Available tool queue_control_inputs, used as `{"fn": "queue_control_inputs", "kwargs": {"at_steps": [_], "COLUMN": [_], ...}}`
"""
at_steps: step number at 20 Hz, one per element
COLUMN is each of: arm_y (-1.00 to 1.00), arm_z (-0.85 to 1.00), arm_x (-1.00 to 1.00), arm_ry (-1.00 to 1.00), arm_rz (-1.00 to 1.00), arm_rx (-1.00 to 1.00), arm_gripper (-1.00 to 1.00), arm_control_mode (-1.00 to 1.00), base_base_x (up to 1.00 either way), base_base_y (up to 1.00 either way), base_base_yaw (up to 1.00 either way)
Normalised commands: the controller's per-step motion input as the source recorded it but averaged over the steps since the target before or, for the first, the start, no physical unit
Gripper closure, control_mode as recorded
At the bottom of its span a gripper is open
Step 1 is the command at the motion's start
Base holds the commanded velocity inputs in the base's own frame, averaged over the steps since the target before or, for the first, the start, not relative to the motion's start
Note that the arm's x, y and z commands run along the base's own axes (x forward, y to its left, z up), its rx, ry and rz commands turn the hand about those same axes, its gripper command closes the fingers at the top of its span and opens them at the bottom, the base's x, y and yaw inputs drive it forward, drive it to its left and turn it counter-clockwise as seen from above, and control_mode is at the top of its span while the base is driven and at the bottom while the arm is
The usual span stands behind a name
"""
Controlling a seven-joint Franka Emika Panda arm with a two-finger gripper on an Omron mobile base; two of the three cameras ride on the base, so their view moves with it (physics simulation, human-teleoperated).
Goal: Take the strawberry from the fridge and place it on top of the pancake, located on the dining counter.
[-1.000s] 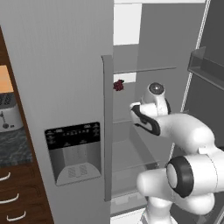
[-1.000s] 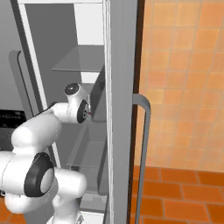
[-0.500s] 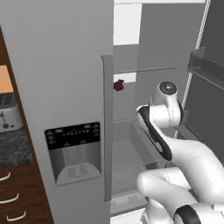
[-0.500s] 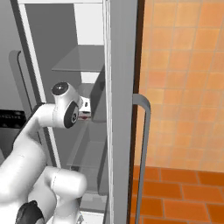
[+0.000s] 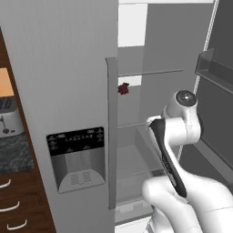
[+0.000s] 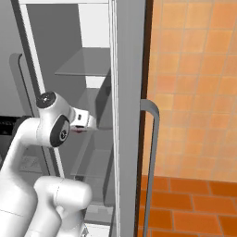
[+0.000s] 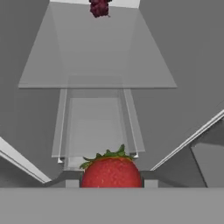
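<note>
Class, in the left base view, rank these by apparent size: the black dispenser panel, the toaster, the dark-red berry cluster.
1. Black dispenser panel, largest.
2. Toaster, though the frame edge cuts it off.
3. Dark-red berry cluster, smallest; it also sits deeper inside the fridge.

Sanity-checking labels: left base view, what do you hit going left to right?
Silver toaster → black water-dispenser panel → grey vertical fridge handle → small dark-red lumpy fruit → white robot arm
</note>
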Motion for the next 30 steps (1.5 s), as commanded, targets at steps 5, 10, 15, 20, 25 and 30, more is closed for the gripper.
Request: {"fn": "queue_control_inputs", "kwargs": {"at_steps": [5,10,15,20,25,30], "arm_y": [0.13,0.08,0.0,0.0,0.0,0.0], "arm_z": [-0.02,0.03,0.0,0.0,0.0,0.0], "arm_x": [-0.49,-0.75,0.0,0.0,0.0,0.0], "arm_ry": [0.02,-0.04,0.0,0.0,0.0,0.0], "arm_rz": [0.03,0.0,0.0,0.0,0.0,0.0], "arm_rx": [0.0,0.0,0.0,0.0,0.0,0.0], "arm_gripper": [1.0,1.0,1.0,1.0,1.0,1.0], "arm_control_mode": [-1.0,1.0,1.0,1.0,1.0,1.0], "base_base_x": [0.0,-0.18,-0.79,-0.51,-0.34,-0.22], "base_base_y": [0.0,0.06,0.45,0.59,0.36,0.25], "base_base_yaw": [0.0,0.0,0.12,0.52,0.67,0.76]}}
